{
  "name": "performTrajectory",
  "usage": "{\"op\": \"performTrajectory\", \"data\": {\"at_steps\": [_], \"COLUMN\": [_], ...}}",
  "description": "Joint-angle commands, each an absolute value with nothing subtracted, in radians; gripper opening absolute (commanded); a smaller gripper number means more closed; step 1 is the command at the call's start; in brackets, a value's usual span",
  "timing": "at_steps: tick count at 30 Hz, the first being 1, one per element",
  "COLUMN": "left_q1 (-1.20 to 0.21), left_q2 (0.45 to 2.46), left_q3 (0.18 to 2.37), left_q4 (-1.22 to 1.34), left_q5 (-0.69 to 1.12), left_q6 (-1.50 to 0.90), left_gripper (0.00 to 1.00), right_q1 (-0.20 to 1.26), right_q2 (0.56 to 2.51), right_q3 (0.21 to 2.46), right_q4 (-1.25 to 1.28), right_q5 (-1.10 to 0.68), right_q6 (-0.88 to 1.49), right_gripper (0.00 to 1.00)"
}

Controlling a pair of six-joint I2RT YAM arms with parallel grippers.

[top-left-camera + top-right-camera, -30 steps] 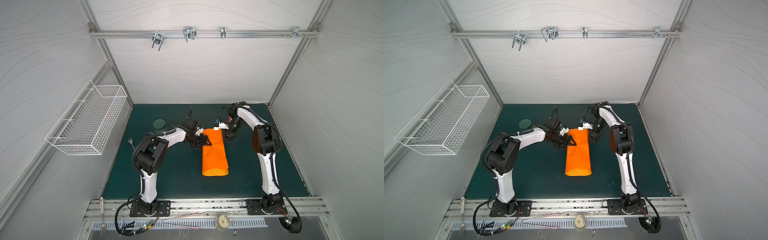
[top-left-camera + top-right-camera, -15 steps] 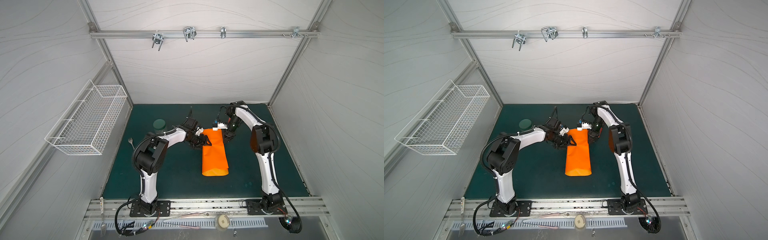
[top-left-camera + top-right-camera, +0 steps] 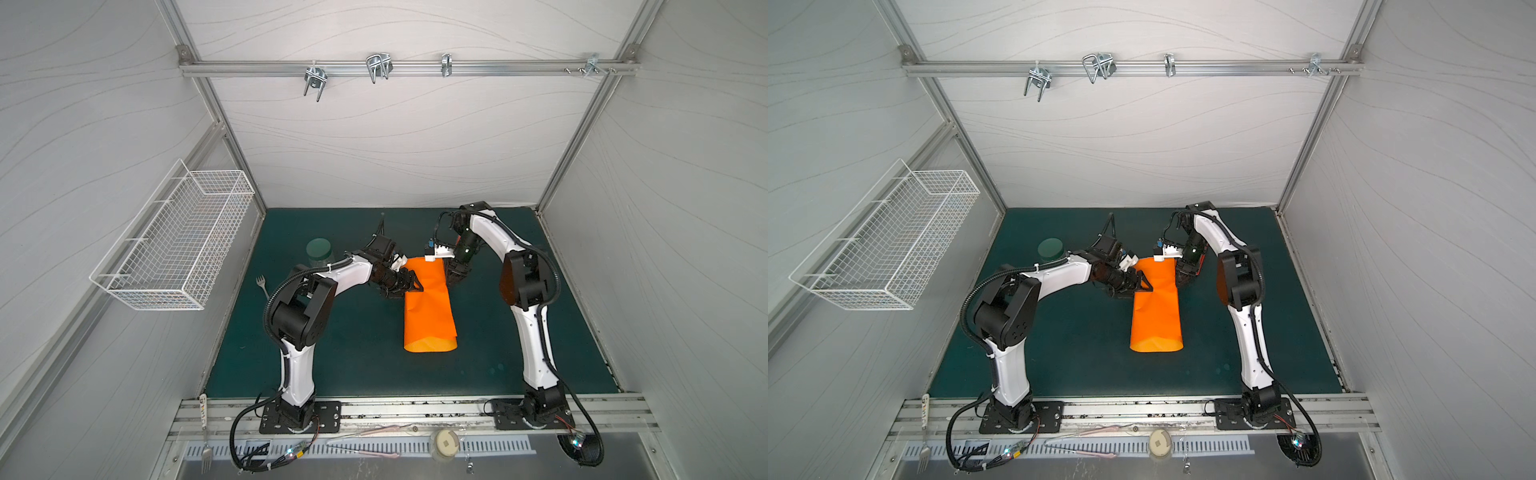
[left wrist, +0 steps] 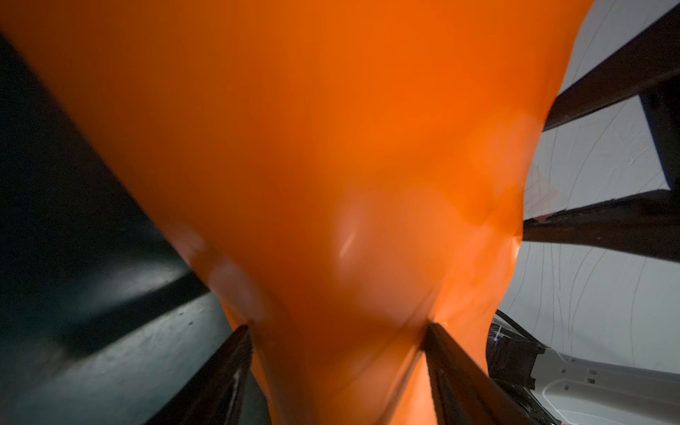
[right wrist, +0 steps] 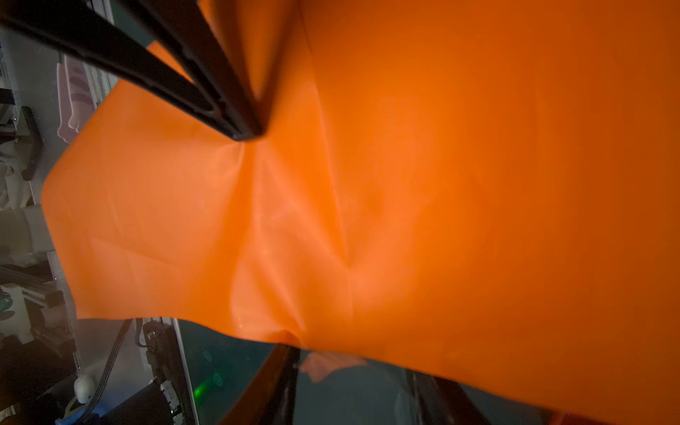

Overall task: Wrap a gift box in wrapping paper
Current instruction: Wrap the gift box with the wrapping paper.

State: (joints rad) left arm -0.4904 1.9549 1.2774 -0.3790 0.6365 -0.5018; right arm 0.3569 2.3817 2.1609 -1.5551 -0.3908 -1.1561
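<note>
Green bench (image 3: 332, 353) is carrying the folded wrapping paper (image 3: 428, 307); the left hand (image 3: 413, 286) is clamping its far end to steady the fold, the right hand (image 3: 453, 278) hovering parted alongside.

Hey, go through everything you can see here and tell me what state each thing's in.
Paper: folded over into a creased tube, lying on the mat.
Box: hidden, cannot tell.
Left claw: closed on the paper's far end.
Right claw: open, beside the paper's far end.
Jar: upright, capped.
Basket: hanging at the side.
Fork: lying flat on the mat.
</note>
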Motion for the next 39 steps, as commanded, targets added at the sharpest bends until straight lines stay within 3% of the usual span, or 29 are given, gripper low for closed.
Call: {"op": "performTrajectory", "data": {"at_steps": [1, 39], "left_q1": [-0.513, -0.514], "left_q2": [2.033, 2.039], "left_q3": [1.244, 1.244], "left_q4": [-0.410, -0.413], "left_q5": [0.483, 0.477], "left_q6": [-0.497, -0.495], "left_gripper": [0.73, 0.73], "right_q1": [0.378, 0.316], "right_q2": [2.406, 2.352], "right_q3": [2.162, 2.114], "right_q4": [-1.519, -1.503], "right_q5": [-0.395, -0.337], "right_q6": [-1.202, -1.247], "right_gripper": [0.50, 0.71]}}
